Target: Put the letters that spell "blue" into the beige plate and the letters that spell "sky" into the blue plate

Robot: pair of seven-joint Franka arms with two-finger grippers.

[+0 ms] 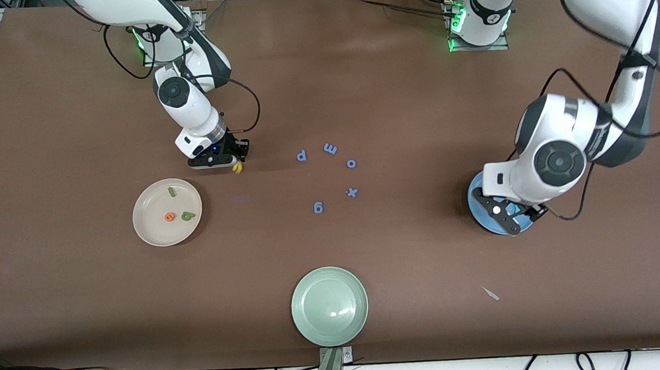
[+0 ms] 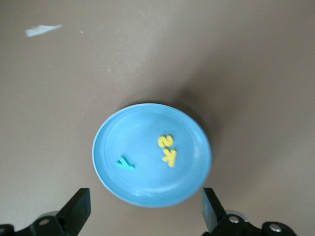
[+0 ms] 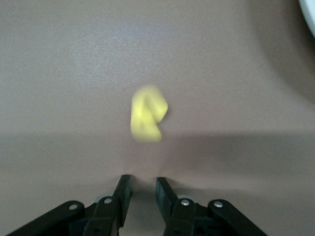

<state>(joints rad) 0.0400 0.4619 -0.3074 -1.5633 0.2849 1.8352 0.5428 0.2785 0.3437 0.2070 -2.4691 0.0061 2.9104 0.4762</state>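
The beige plate (image 1: pixel 146 221) holds the green l (image 1: pixel 172 191), the orange e (image 1: pixel 169 217) and the green b (image 1: pixel 187 216). The yellow u (image 1: pixel 237 167) (image 3: pixel 147 119) lies on the table beside that plate, just ahead of my right gripper (image 1: pixel 240 158) (image 3: pixel 143 179). Its jaws stand a narrow gap apart with nothing between them. At the left arm's end, the blue plate (image 1: pixel 476 198) (image 2: pixel 147 132) holds the teal y (image 2: pixel 125 162), the yellow s (image 2: pixel 166 141) and the yellow k (image 2: pixel 170 157). My left gripper (image 1: pixel 509 219) (image 2: pixel 146 196) hangs over it, wide open and empty.
Blue letters p (image 1: pixel 302 155), m (image 1: pixel 330 148), o (image 1: pixel 351 163), x (image 1: pixel 352 193) and g (image 1: pixel 318 208) lie mid-table. A pale green plate (image 1: pixel 330 306) sits near the front edge. A white scrap (image 1: pixel 491 294) (image 2: pixel 43 30) lies nearer the front camera than the blue plate.
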